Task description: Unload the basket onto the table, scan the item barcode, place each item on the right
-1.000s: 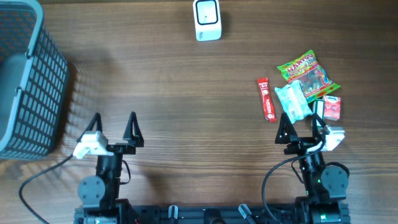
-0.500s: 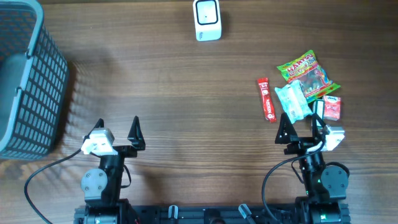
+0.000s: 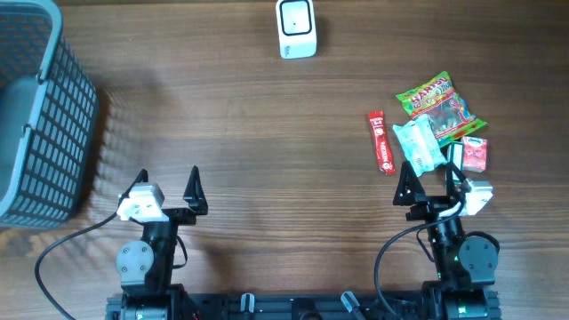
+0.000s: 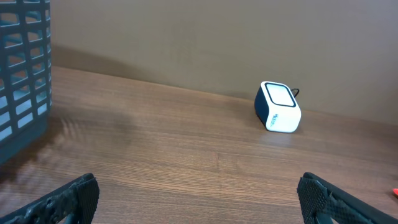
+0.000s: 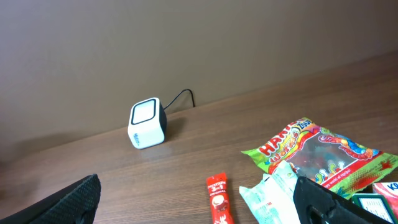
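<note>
A white and dark blue barcode scanner (image 3: 296, 28) stands at the far middle of the table, also seen from the left wrist (image 4: 278, 107) and the right wrist (image 5: 147, 124). At the right lies a cluster of items: a red coffee stick (image 3: 381, 142) (image 5: 221, 200), a green gummy bag (image 3: 438, 105) (image 5: 317, 149), a pale teal packet (image 3: 418, 146) (image 5: 273, 196) and a small red and white box (image 3: 474, 153). My right gripper (image 3: 428, 178) (image 5: 199, 202) hangs open just short of the teal packet. My left gripper (image 3: 167, 182) (image 4: 199, 199) is open over bare wood.
A dark grey mesh basket (image 3: 40, 116) (image 4: 25, 81) stands at the far left edge. A cable runs from the scanner towards the wall. Bare wooden table (image 3: 267, 133) lies between the basket, the scanner and the items.
The left arm swung slightly to the right early on, then held still. The right arm and all the items have stayed in place.
</note>
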Robot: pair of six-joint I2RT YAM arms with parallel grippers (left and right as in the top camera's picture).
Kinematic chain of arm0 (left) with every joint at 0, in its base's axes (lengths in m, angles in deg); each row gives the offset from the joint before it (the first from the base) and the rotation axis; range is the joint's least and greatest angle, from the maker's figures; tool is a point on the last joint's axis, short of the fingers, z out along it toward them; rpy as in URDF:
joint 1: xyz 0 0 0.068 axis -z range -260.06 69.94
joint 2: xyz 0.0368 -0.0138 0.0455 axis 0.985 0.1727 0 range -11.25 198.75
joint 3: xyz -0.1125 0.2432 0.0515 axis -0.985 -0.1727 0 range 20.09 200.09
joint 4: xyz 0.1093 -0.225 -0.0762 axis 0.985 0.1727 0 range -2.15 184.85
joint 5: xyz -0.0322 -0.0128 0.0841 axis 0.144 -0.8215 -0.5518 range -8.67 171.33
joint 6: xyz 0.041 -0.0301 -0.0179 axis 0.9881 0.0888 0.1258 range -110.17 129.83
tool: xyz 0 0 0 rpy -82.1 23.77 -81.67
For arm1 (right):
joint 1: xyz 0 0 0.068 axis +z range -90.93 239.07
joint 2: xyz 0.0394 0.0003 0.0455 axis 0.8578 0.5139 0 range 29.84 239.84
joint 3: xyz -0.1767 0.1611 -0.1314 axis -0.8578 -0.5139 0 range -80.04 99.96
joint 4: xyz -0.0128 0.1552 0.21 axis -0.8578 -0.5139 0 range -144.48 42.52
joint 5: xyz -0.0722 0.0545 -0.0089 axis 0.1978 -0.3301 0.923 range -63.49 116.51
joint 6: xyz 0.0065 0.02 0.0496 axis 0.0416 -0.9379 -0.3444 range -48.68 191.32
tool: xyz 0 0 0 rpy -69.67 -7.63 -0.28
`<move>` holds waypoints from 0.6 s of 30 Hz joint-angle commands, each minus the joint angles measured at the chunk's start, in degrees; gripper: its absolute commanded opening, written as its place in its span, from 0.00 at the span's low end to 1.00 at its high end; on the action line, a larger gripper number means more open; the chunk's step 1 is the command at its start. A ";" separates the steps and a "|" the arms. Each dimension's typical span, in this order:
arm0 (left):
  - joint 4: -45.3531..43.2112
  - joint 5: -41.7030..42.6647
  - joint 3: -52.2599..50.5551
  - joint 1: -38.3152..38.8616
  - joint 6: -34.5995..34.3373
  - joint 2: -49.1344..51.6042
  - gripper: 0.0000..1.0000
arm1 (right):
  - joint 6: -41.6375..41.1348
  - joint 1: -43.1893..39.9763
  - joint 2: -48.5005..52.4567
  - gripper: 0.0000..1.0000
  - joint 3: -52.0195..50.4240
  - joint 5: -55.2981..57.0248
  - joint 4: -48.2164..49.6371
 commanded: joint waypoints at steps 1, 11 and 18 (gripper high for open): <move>0.66 -0.74 -0.07 0.04 1.11 -0.57 1.00 | -0.39 -0.24 0.13 1.00 -0.07 -0.70 0.17; 0.66 -0.74 -0.07 -0.83 1.14 -0.50 1.00 | -0.35 -0.24 0.11 0.99 -0.07 -0.70 0.17; 0.66 -0.76 -0.07 -0.83 1.14 -0.50 1.00 | -0.37 -0.24 0.11 1.00 -0.07 -0.70 0.17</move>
